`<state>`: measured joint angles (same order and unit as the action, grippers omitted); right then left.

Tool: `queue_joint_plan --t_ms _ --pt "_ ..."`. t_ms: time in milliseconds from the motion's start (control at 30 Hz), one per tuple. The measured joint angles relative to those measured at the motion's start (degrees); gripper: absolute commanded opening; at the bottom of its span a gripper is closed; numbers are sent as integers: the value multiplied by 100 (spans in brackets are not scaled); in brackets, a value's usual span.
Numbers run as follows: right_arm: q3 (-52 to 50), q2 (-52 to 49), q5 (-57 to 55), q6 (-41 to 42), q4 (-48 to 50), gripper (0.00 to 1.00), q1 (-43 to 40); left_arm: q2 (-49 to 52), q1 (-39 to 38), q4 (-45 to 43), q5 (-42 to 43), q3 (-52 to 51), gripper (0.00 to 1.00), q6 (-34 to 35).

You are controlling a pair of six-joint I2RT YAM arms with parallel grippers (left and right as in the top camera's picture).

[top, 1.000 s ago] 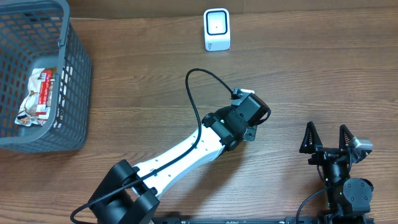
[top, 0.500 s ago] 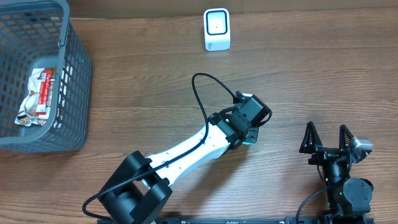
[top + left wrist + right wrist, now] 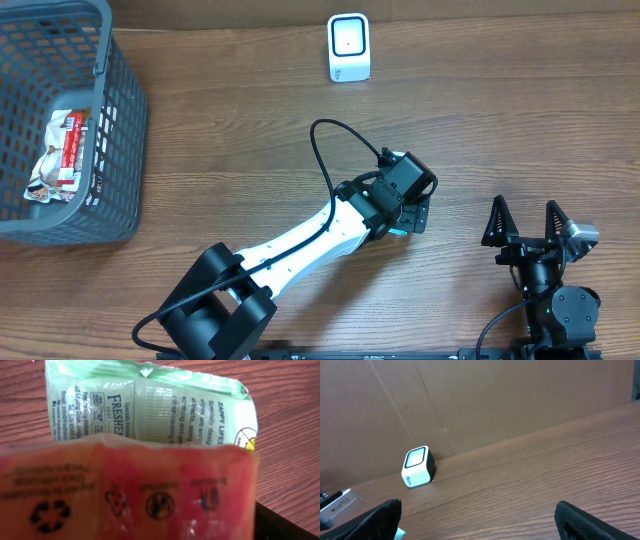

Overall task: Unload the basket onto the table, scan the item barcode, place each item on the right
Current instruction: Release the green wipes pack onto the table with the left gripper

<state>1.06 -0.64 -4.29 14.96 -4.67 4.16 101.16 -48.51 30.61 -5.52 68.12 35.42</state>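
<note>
Crowding the red packet (image 3: 130,490), left jaws perhaps parted, cannot tell; right jaws gape above table (image 3: 520,490).

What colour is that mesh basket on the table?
The basket is dark grey, clearest in the overhead view.

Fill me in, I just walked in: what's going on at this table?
The left gripper is down over a green packet mid-table; whether it grips it is unclear. The white scanner stands at the far edge, well away from it. The right gripper rests open and empty. A basket on the left holds a snack wrapper.
</note>
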Motion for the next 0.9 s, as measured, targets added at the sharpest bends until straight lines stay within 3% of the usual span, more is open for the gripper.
queue_joint_plan --t_ms 100,433,700,733,867,900 --pt "0 2 0 0 0 100 0 -4 0 186 24 177 100 -105" --pt "0 2 0 -2 0 100 0 -555 114 1276 63 1375 100 -568" --pt "0 2 0 -2 0 100 -2 -942 826 2240 363 1967 100 -992" --pt "0 2 2 2 0 100 0 -942 929 2347 474 1969 94 -1113" --pt "0 0 0 2 0 100 0 -938 1314 2778 879 1967 44 -1513" --pt "0 0 2 0 0 100 0 -938 1412 2835 1008 1967 41 -1641"
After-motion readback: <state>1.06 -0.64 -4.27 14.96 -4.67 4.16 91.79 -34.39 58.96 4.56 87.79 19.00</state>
